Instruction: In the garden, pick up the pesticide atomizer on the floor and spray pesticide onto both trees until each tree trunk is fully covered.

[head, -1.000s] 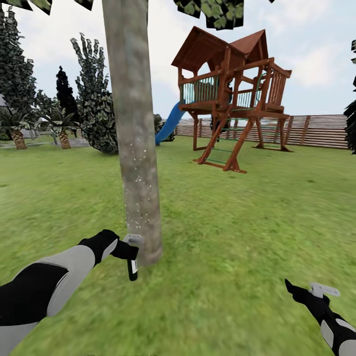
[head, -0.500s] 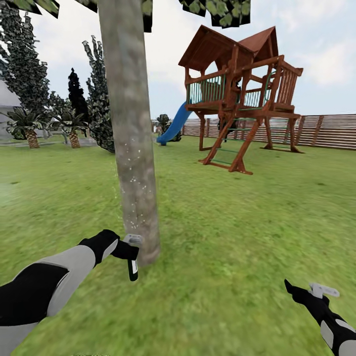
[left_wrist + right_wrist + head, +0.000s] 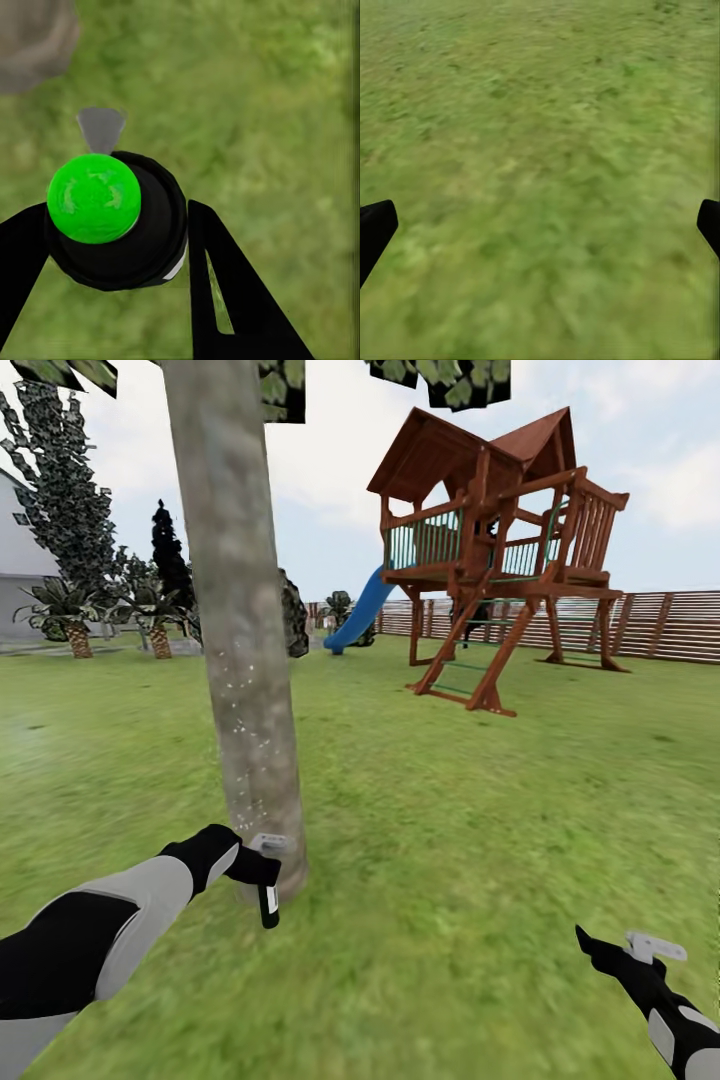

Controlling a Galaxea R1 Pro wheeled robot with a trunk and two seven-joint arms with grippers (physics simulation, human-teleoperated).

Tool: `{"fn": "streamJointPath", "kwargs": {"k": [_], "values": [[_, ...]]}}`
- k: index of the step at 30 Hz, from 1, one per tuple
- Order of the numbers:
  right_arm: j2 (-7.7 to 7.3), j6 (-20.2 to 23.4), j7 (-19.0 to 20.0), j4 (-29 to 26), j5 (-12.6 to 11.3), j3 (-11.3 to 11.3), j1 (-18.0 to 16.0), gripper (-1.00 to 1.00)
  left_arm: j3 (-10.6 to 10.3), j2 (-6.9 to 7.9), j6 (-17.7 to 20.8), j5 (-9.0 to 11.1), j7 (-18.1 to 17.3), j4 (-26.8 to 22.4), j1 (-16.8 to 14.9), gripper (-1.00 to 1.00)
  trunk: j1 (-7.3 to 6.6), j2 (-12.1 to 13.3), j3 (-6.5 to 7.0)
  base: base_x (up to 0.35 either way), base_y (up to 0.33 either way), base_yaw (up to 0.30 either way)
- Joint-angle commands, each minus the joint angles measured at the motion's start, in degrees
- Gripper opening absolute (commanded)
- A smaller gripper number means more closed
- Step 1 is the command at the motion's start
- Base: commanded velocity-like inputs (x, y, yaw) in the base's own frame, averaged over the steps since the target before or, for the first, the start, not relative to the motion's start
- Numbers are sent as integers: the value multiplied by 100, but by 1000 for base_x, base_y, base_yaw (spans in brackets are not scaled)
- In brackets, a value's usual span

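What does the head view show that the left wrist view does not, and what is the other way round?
Head view alone: the playhouse with its blue slide, the fence, the trunk up to the picture's top edge with white dots on its lower part, and the right tool. Left wrist view alone: the atomizer's green cap and grey nozzle. Both share the left tool shut on the atomizer, the grass and the trunk's base.

Your tree trunk (image 3: 235,620) looks like smooth, matt grey-brown bark, mottled pale and flecked white. The atomizer (image 3: 116,221) you hold reads as black plastic with a glossy green cap. The playhouse (image 3: 495,550) is reddish-brown wood.
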Motion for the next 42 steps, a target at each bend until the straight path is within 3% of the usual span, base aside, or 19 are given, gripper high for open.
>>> {"fn": "streamJointPath", "kwargs": {"k": [1, 22, 42], "values": [[0, 0, 0, 0, -2, -2, 3, 100, 4, 0, 1, 2, 0, -1, 2, -100, 0, 0, 0, 177, -304, 7], [0, 0, 0, 0, -3, 0, 7, 100, 4, 0, 1, 2, 0, -1, 1, -100, 0, 0, 0, 124, -305, 235], [0, 0, 0, 0, -3, 2, 7, 100, 4, -44, 1, 2, 0, -1, 3, -100, 0, 0, 0, 14, -310, 256]]}}
